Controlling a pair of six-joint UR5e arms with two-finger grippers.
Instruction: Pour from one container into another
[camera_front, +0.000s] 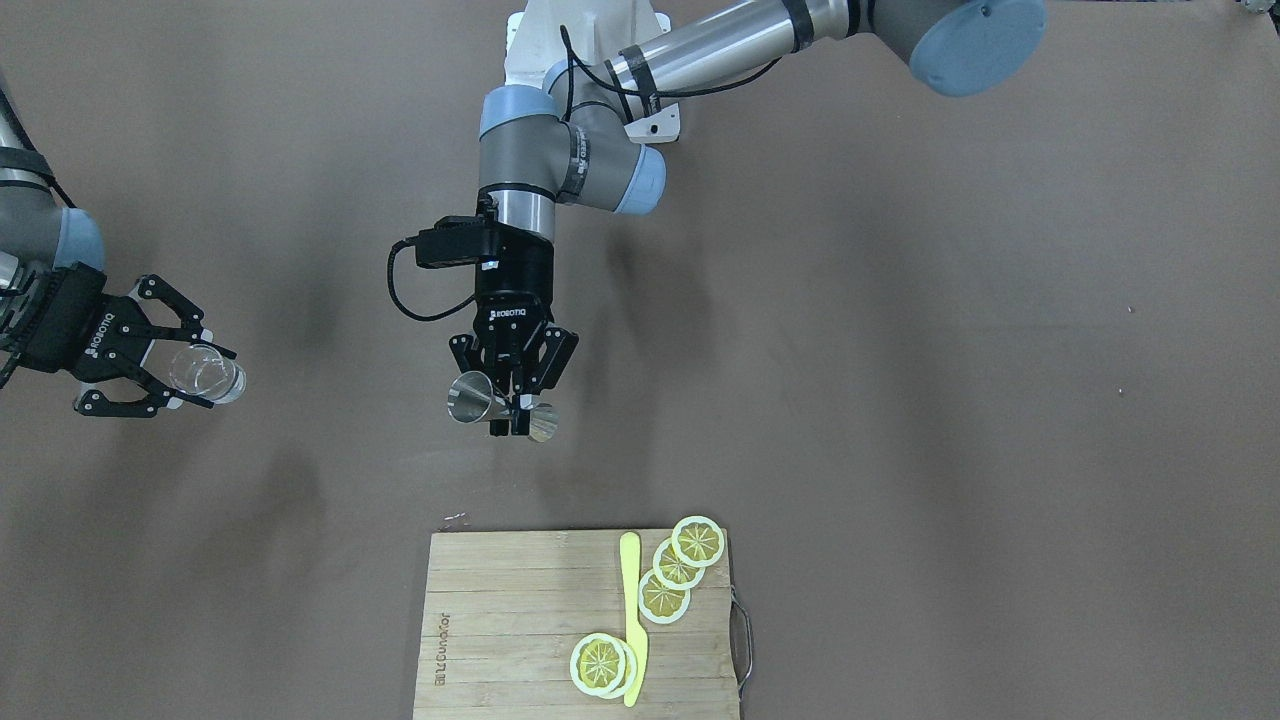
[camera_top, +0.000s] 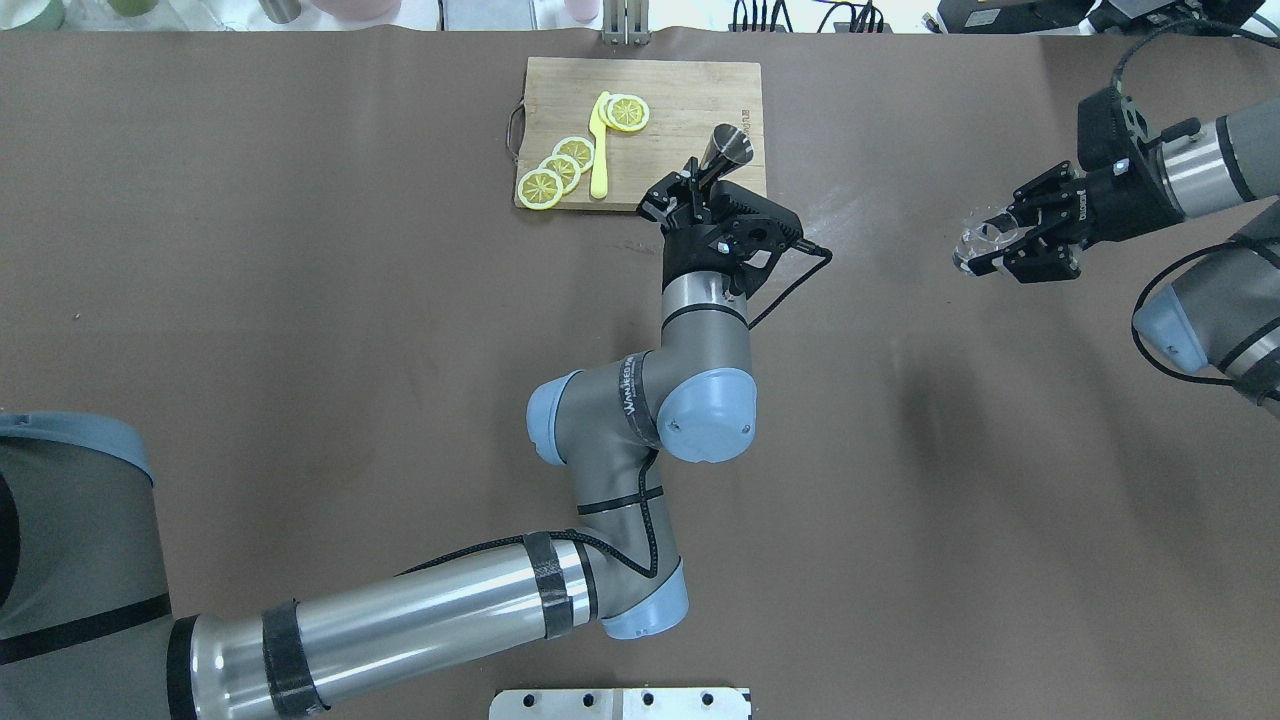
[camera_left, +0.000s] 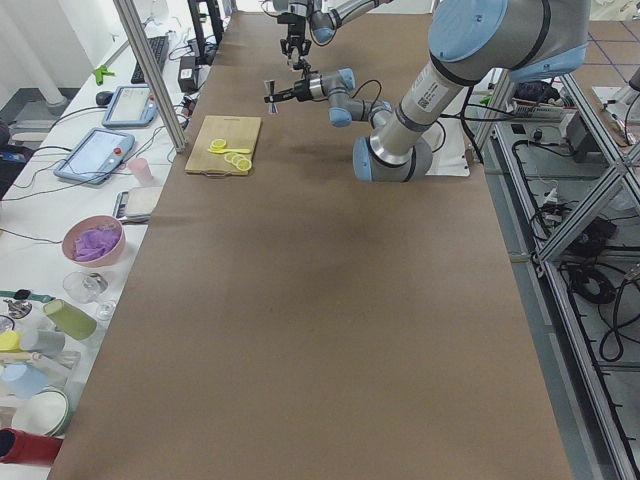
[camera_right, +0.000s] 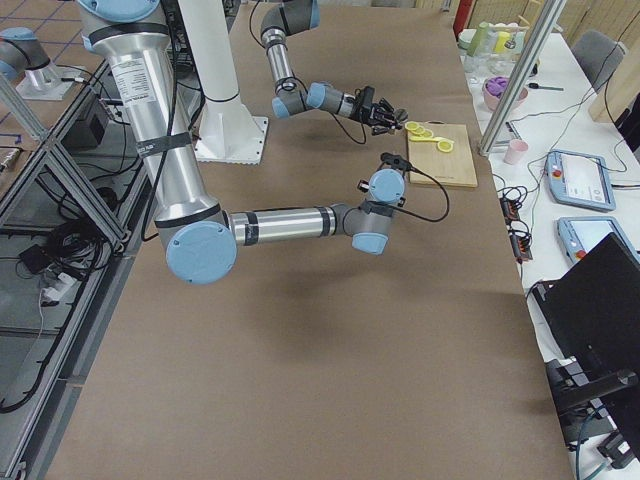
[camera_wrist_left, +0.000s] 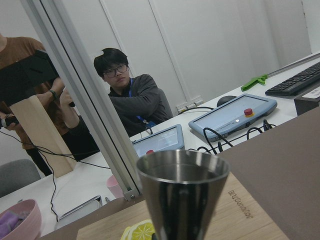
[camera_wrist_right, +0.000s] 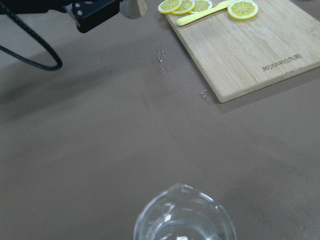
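Clamps the jigger (camera_front: 470, 397) sideways in the left gripper (camera_front: 516, 420) above the table (camera_front: 900, 400) near the board (camera_front: 520, 620), and grips the glass (camera_front: 218, 382) between the right gripper's (camera_front: 204, 377) jaws, well apart.

Jigger (camera_front: 470, 398): polished steel, double cone, pinched at waist by left gripper (camera_front: 515, 425). Held above mid-table, tilted, larger cone leaning toward robot's right, mouth open; contents not discernible.

Glass (camera_front: 210, 375): small, clear, lipped rim with pour spout, clamped between fingers of right gripper (camera_front: 215, 378). Held above table on robot's right, well apart from jigger.
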